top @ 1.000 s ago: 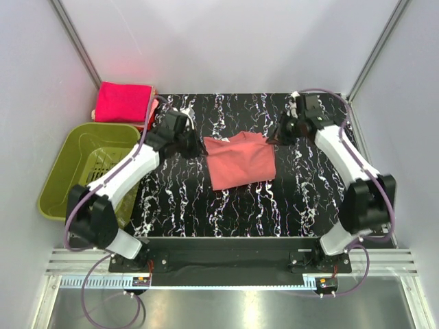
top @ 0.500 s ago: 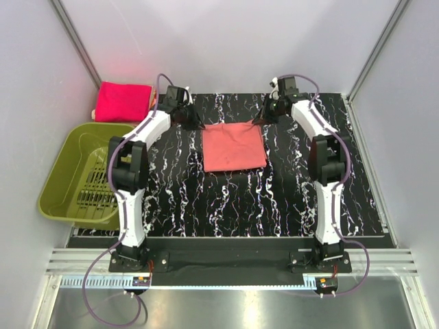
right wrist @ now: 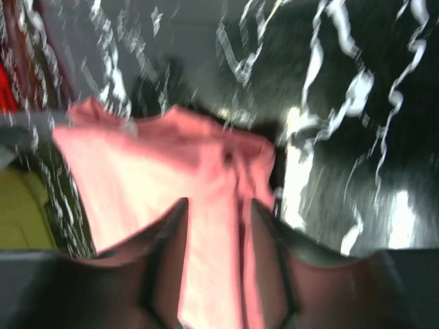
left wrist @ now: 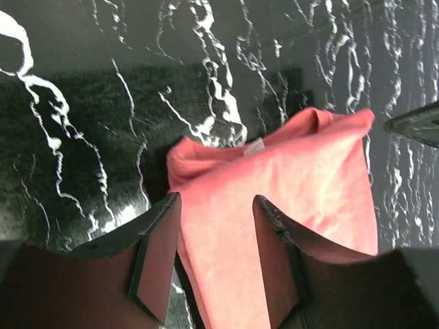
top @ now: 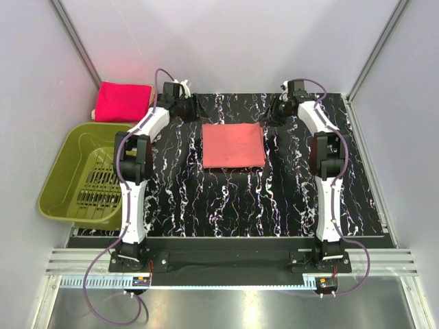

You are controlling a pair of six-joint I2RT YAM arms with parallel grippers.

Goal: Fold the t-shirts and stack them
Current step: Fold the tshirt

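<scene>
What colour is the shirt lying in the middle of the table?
The shirt is plain salmon-coral, clearest in the top view.

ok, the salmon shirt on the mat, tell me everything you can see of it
The salmon shirt is plain soft cloth, folded into a flat, nearly square rectangle. It lies on the black white-veined mat, toward the far middle. The left wrist view shows its neck end slightly rumpled, with a small pale tag. The left gripper and right gripper are both open near its far corners; from above, neither seems to touch it.
</scene>
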